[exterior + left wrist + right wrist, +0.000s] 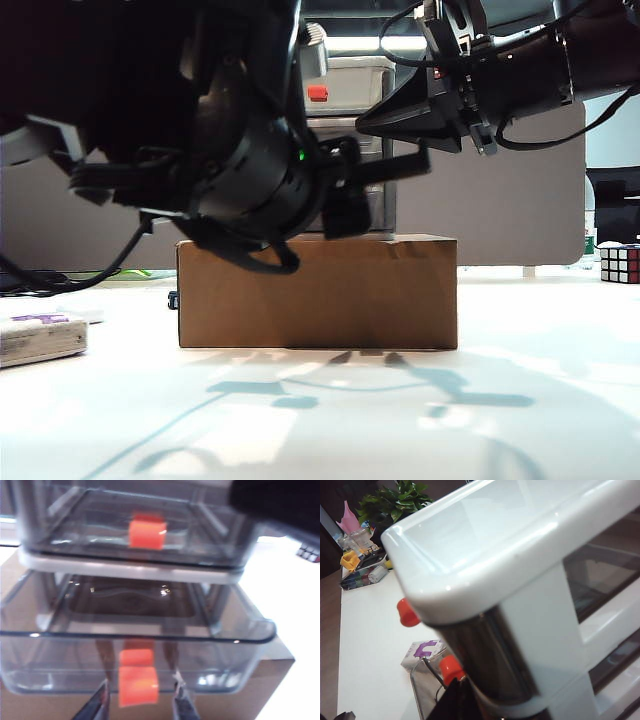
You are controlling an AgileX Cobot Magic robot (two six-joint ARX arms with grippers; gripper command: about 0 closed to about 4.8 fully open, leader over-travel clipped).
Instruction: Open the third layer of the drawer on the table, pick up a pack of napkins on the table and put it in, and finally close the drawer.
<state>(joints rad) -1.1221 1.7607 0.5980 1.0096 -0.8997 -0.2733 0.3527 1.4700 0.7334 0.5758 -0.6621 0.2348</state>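
The drawer (352, 85) stands on a brown cardboard box (318, 292), mostly hidden by my arms in the exterior view. In the left wrist view the third layer (135, 636) is pulled out, its red-orange handle (138, 685) facing me. My left gripper (140, 704) is open, its fingers (97, 706) standing either side of that handle with a gap on each side. My right gripper (456, 704) rests against the white frame (520, 555) near its top corner; only one dark finger shows. The pack of napkins (40, 336) lies on the table (330, 420) at the far left.
A Rubik's cube (620, 263) sits at the far right of the table. The left arm's dark bulk (230, 150) fills the upper left of the exterior view. A plant and small clutter (365, 555) stand at the table's far end in the right wrist view.
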